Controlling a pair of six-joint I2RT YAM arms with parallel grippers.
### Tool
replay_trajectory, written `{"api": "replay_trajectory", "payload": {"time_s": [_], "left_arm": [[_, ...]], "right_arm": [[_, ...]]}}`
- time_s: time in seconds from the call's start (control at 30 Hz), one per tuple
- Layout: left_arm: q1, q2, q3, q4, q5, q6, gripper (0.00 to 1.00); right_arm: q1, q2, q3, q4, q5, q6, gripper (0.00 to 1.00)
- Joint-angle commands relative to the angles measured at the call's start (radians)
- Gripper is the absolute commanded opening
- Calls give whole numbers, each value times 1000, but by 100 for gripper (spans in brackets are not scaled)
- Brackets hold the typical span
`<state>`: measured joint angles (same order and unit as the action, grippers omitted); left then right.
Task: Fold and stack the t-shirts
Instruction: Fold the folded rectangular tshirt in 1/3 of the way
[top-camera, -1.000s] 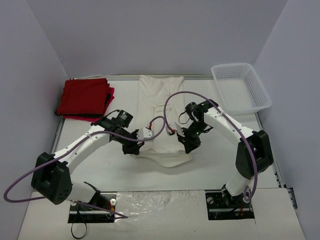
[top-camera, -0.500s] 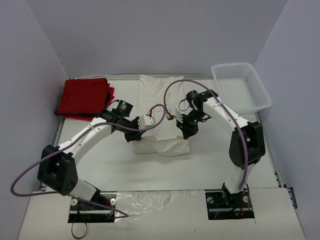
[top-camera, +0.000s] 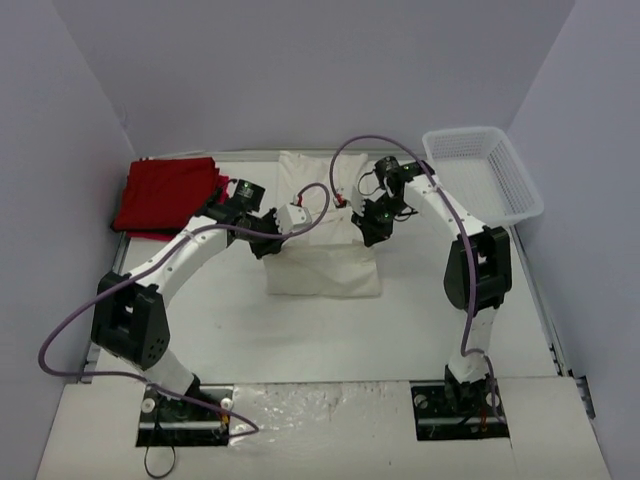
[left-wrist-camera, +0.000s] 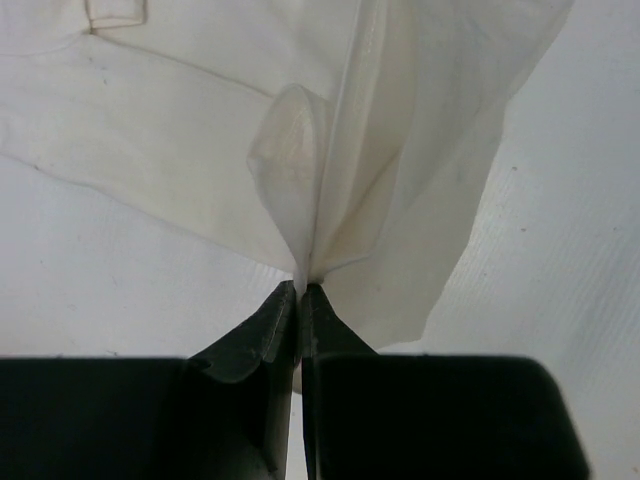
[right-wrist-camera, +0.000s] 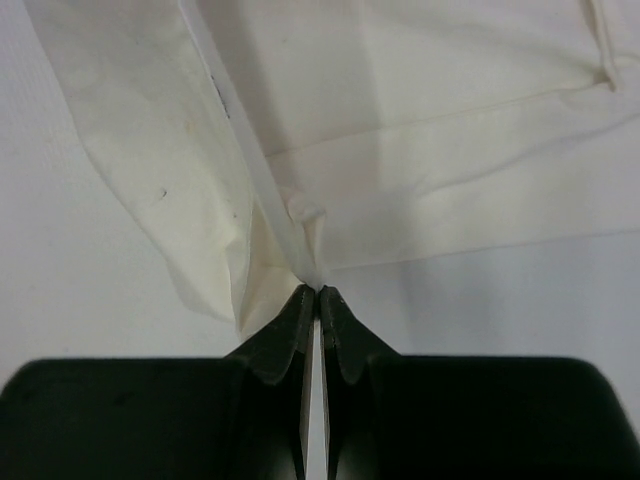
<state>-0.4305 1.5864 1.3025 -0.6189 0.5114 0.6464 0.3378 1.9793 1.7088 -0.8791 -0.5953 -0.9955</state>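
Between left gripper (left-wrist-camera: 300, 290) and right gripper (right-wrist-camera: 318, 290), both pinching its cloth tightly, the cream-white t-shirt (top-camera: 325, 272) is lying folded; red t-shirts (top-camera: 168, 195) are sitting left of them, a basket (top-camera: 482, 178) right.

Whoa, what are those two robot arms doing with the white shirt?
They are folding it. The left gripper and the right gripper are each shut on an edge of the cream-white t-shirt, holding that edge above the part lying flat on the table. A pile of red t-shirts sits at the far left, and a white basket stands at the far right.
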Motion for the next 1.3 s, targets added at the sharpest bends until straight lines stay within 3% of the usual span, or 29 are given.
{"api": "replay_trajectory", "payload": {"time_s": [0.0,0.27,0.93,1.17,1.27], "left_arm": [[13,30,67,-2,-30,22,2],[32,127,150,15,-63,41,2],[70,354,336,74,-111,27,2],[79,395,343,134,-143,9,2],[81,417,359,162,-158,4,3]], "right_arm": [[-22,44,84,3,26,26,0],[-39,159,242,22,57,49,0],[-94,363,449,77,35,81,0],[-97,401,460,137,32,107,0],[-98,409,457,181,52,142,5]]}}
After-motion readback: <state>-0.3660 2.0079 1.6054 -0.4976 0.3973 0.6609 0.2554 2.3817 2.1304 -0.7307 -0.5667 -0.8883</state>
